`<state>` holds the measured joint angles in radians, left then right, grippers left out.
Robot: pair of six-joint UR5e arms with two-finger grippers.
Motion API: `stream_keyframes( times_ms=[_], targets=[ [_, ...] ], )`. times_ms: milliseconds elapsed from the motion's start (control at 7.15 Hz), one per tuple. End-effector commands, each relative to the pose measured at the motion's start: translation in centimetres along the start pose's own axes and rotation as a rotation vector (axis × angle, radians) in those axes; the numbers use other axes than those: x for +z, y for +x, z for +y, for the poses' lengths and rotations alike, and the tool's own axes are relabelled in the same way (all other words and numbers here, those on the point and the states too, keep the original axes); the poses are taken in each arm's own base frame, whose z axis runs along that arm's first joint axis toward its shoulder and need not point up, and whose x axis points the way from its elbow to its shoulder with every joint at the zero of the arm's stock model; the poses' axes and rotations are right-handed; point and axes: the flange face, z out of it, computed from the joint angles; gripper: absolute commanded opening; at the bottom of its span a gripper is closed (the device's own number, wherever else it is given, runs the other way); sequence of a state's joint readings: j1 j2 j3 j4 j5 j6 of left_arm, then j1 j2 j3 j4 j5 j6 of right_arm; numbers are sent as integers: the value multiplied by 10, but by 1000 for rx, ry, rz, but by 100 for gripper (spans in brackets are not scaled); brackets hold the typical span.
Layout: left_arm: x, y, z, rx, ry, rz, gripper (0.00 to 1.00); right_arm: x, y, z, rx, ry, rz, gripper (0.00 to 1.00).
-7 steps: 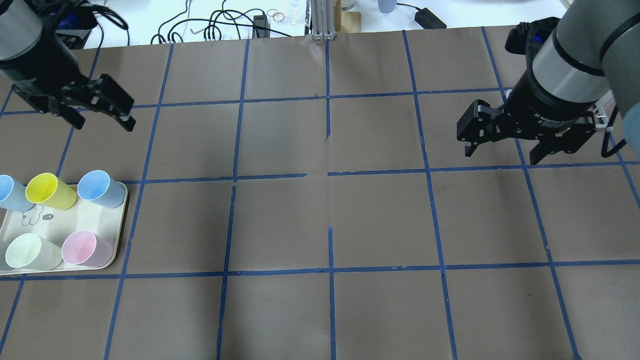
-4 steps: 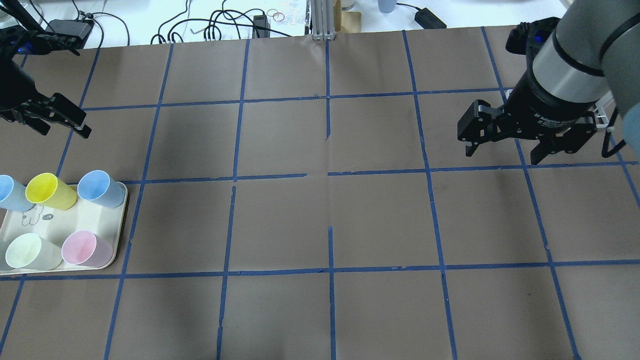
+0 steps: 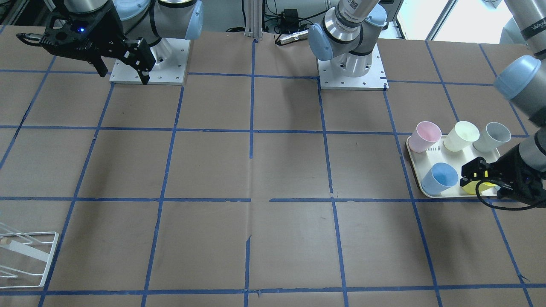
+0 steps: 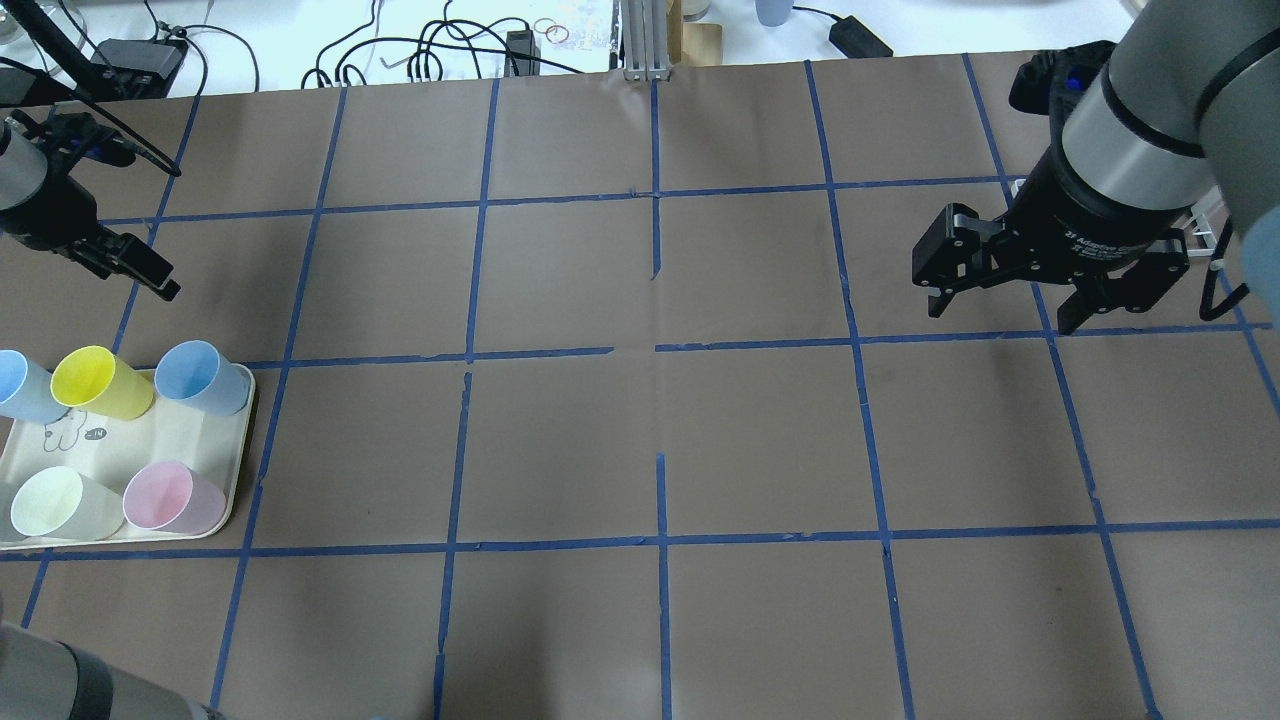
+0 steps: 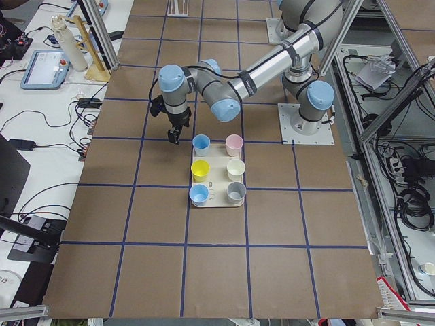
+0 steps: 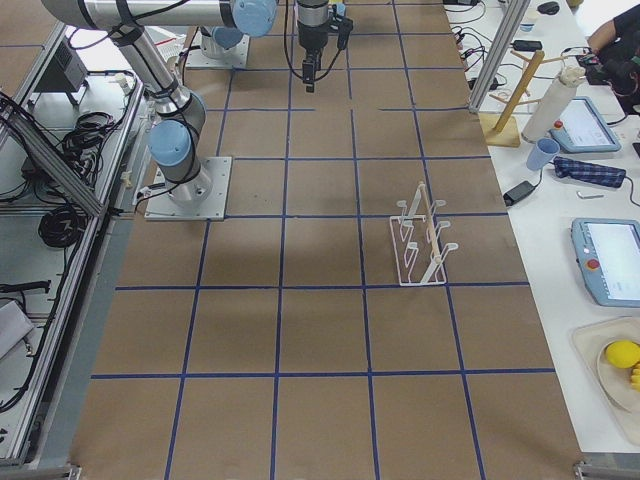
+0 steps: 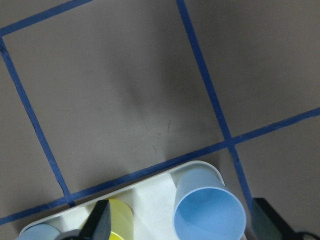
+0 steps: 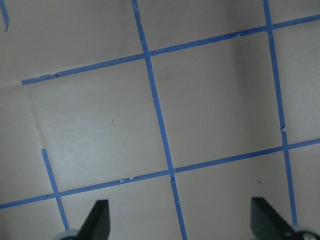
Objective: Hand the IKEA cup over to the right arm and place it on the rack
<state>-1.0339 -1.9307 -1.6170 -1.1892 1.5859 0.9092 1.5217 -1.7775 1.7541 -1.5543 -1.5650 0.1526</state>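
Observation:
The IKEA cup (image 4: 200,375) is dull blue and stands upright at the far right corner of the cream tray (image 4: 240,450). It also shows in the front view (image 3: 441,177), the left side view (image 5: 201,143) and the left wrist view (image 7: 210,215). My left gripper (image 4: 125,262) (image 3: 469,175) (image 7: 182,227) is open and empty. It hovers just beyond the tray's far edge, apart from the cup. My right gripper (image 4: 1000,310) (image 3: 123,76) (image 8: 181,222) is open and empty over bare table far to the right. The white wire rack (image 6: 422,240) (image 3: 25,256) stands at the table's right end.
The tray also holds a yellow cup (image 4: 95,380), a paler blue cup (image 4: 20,385), a pink cup (image 4: 170,497), a cream cup (image 4: 55,503) and a grey cup (image 3: 495,135). Brown paper with a blue tape grid covers the table. Cables lie past the far edge (image 4: 430,50).
My left gripper has swung left and come nearer the tray. My right gripper has barely moved. The cups have not moved.

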Motion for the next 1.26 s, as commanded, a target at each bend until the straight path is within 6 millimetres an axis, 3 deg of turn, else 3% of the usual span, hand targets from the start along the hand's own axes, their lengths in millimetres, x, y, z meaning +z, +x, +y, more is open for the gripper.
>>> stream_keyframes(
  times_ms=[0, 280, 699, 979, 1119],
  targets=[
    [31, -7, -1, 9, -34, 42, 100, 1, 0, 0, -7, -2, 0, 100],
    [57, 9, 15, 4, -68, 77, 100, -1, 0, 0, -8, 3, -5, 100],
    [59, 3, 27, -25, -67, 75, 100, -5, -2, 6, -7, 9, -17, 100],
    [64, 7, 30, -72, -78, 86, 100, -15, -40, 20, -20, -69, -388, 100],
    [64, 7, 30, -98, -76, 81, 100, -20, -49, 21, -23, -85, -488, 100]
  ],
)
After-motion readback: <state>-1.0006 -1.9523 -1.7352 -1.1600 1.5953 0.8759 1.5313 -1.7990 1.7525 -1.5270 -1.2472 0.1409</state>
